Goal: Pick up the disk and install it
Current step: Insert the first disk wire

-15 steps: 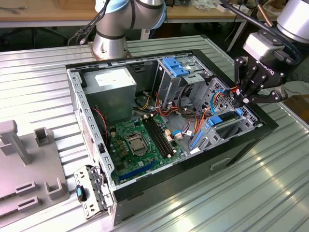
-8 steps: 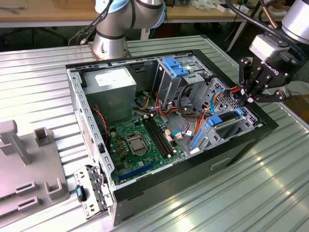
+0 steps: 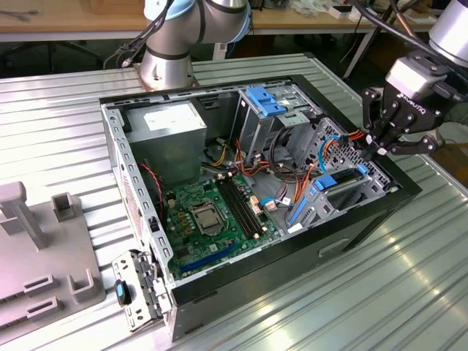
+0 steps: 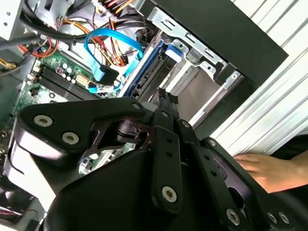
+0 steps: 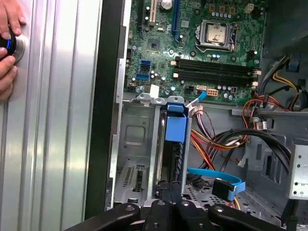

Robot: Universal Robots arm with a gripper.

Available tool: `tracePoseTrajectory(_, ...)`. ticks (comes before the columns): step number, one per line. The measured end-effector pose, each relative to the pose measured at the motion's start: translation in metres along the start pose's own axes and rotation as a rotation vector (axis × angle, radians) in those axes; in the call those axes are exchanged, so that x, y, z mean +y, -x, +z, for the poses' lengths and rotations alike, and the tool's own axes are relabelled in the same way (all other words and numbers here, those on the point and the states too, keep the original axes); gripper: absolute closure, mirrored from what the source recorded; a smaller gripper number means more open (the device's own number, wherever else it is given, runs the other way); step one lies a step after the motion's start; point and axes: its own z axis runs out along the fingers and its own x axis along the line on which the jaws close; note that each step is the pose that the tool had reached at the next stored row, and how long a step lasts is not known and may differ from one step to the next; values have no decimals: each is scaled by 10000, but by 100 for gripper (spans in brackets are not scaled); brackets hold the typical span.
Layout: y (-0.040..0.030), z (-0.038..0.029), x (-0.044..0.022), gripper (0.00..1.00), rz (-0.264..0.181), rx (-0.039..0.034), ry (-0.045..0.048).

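Evidently the fingers (image 3: 379,148) hang pinched together (empty) above the disk (image 5: 174,139) seated in its bay (image 5: 137,142)

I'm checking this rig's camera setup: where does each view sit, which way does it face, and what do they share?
Exterior view: off the arm, looking down at an angle into the open computer case; shows the arm's base and the gripper.
First wrist view: on the wrist, looking past the gripper at the disk and the motherboard.
Second wrist view: on the wrist, behind the gripper, facing the disk.
Shared: both wrist views show gripper, disk and a person's hand.
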Motion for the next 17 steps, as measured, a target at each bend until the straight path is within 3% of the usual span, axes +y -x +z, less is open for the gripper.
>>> tracePoseTrajectory(3,69,2,-18,89,1,15,2)
tracePoseTrajectory(5,180,5,-70,89,-3,20,2)
tracePoseTrajectory(6,195,6,-89,89,-16,20,3)
tracePoseTrajectory(11,200,12,-143,89,-545,7,11)
tracePoseTrajectory(17,199,23,-150,89,-1655,-20,28)
